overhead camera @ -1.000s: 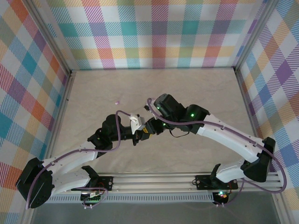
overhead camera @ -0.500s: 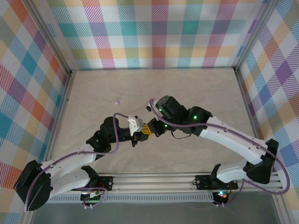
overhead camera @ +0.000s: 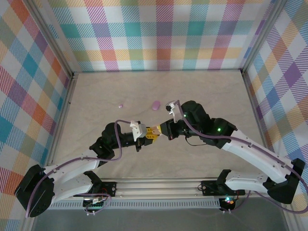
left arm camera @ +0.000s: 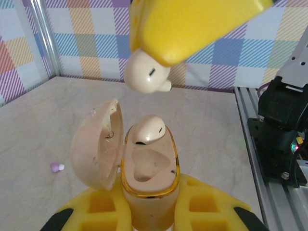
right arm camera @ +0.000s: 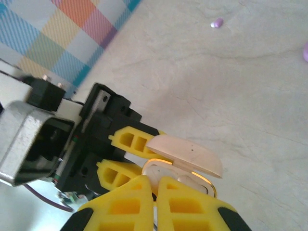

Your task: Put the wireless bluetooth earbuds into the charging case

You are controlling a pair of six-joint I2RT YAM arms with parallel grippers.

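– Two cream buds on the log for you. The first cream bud [left arm camera: 147, 130] sits in the far socket of the cream case [left arm camera: 147, 204]. The second cream bud [left arm camera: 144, 72] hangs just above the open mouth, not touching it.

– What has the second one?

– Your right gripper [right arm camera: 155, 190], fingers pressed together on it at the very tips. I'd judge it is held that far out so the fingers stay off the lid [left arm camera: 96, 144] on the way down.

– And the case?

– Raised off the table [overhead camera: 207, 91]. Your left gripper [overhead camera: 152, 133] is clamped across its lower body, mouth turned toward the other arm. The lid is swung aside, to the left in the left wrist view. That leaves the near socket [left arm camera: 144, 171] bare and roughly under the bud.

– Step?

– Seating the second cream bud, by my reading. You'll need a short, straight approach. The bud's stub looks turned sideways, so check its lie against the socket before you let go. Risk: it catches the gold rim and drops.

– Purple set?

– One purple bud [overhead camera: 121, 105] lies on the table, well apart from both arms. What looks like the purple case [overhead camera: 155, 105] lies just beyond the grippers. That half of the job is not yet begun.
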